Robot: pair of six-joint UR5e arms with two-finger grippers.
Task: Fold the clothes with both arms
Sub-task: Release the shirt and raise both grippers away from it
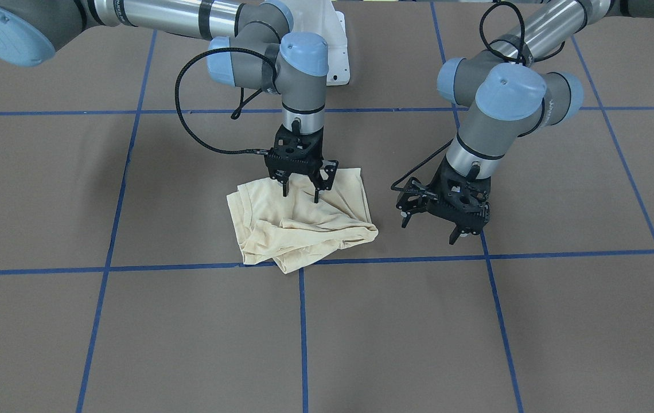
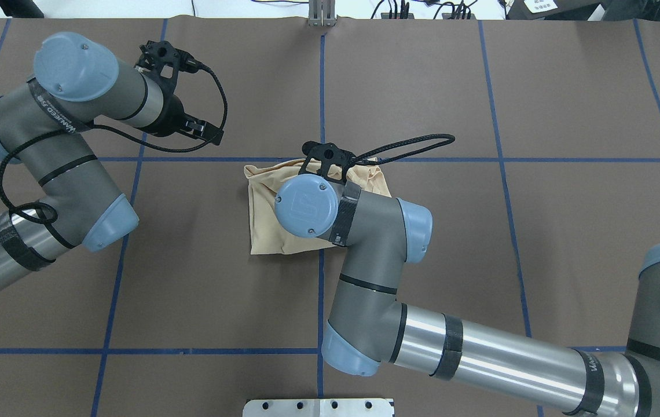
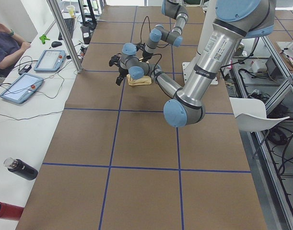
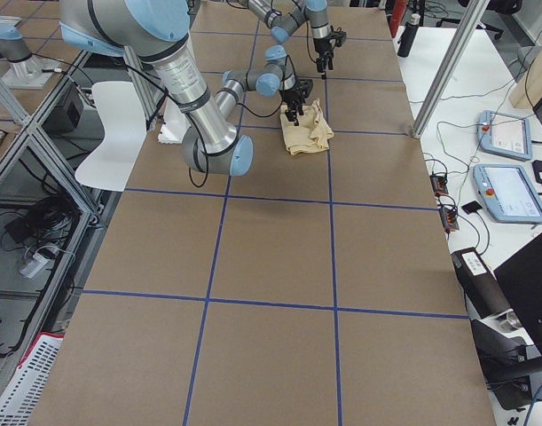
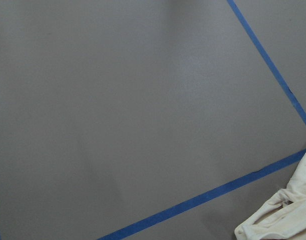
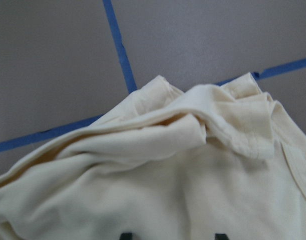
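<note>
- Near the middle of the surface (image 1: 132, 344), the cream shirt (image 1: 298, 232) lies as a rumpled, roughly square bundle, with its operator-side edge across a blue tape line (image 1: 160, 268).
- My right gripper (image 1: 301, 195) points straight down over the robot-side half of the bundle. Its jaws are apart and grasp nothing, and the tips are at or just above the cloth.
- My left gripper (image 1: 429, 229) hangs just beside the shirt over bare surface, spread wide and empty, not touching the cloth.
- Main risk, as I judge it: the top is a ridge of loose folds, so a pinch here could catch only the upper layer. Lifting that would peel the bundle open instead of folding it.
- Second risk: with the left gripper off the cloth, any pull by the right alone would probably drag the whole bundle across the surface and skew it.
- Third risk: a descent too far would jam the tips into the surface through the fabric, and I cannot tell how much gap is left.
- The overhead view hides the right gripper's fingers under the arm's own wrist joint (image 2: 307, 205), while the front-facing view shows them plainly.
- The right wrist view shows the bunched hems and the raised fold at the far edge.
- The left wrist view shows almost only bare surface, with a corner of shirt at the lower right.
- Both side views are too distant to judge either gripper.
</note>
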